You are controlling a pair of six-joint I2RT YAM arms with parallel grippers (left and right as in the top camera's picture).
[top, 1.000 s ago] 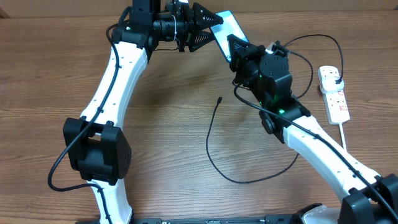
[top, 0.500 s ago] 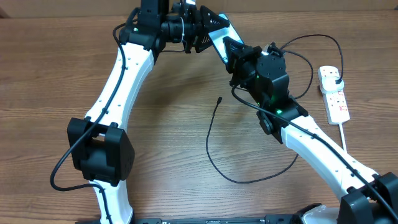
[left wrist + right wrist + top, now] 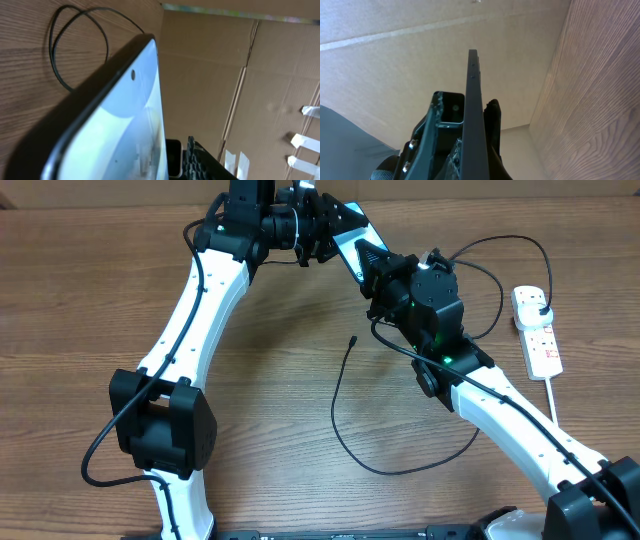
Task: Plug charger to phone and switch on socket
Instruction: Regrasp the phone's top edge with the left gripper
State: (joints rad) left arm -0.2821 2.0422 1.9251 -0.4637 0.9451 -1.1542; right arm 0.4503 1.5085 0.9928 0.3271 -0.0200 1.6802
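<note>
so right now the slim dark-bezelled phone (image 3: pixel 349 246) with the light blue screen is up off the brown wood-grain table (image 3: pixel 100 300) at the far end, tilted and caught between both arms. The right gripper (image 3: pixel 372 265) has its jaws clamped on the phone's lower part. In the right wrist view you look straight along the thin edge (image 3: pixel 472 110) sandwiched between the two sides, so that's a proper grasp. My guess is it's held in the air like that so the port end is reachable rather than flat on the wood. The left gripper (image 3: pixel 335 232) is right at the phone's upper end, and its wrist camera shows the screen (image 3: pixel 115 130) up close. The jaws look part open around it, but I honestly can't tell if they're pinching it or only hovering. The long thin black charger (image 3: pixel 335 405) just lies loose on the table, its little connector tip pointing up toward the phone but well apart from it, and nobody's holding it. The small white rectangular socket (image 3: pixel 538 330) with red-marked switches sits off by the right arm, and the charger's black plug looks seated in its far end. So I'd say nothing's plugged into the phone and the switch is untouched
</note>
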